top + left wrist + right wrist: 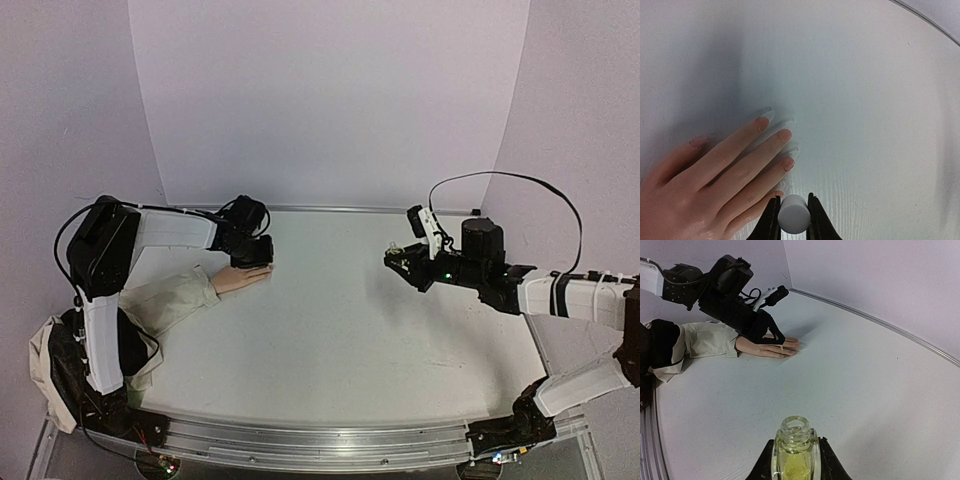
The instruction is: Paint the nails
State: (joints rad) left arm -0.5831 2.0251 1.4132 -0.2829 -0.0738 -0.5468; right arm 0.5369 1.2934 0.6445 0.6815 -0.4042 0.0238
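A pale peach mannequin hand (240, 279) with a beige sleeve (165, 303) lies flat on the white table at the left. Its nails (784, 135) show in the left wrist view. My left gripper (792, 216) is shut on a white cylindrical brush cap (792, 215), right over the little finger's tip; the brush itself is hidden. In the top view the left gripper (255, 254) sits over the fingers. My right gripper (795, 460) is shut on an uncapped yellowish-green bottle (794, 449), held above the table at the right (415, 262). The hand also shows in the right wrist view (767, 347).
The white table (350, 320) meets a curved white backdrop at a metal strip (340, 209). A metal rail (320, 445) runs along the near edge. The sleeve's loose fabric (50, 370) bunches around the left arm's base.
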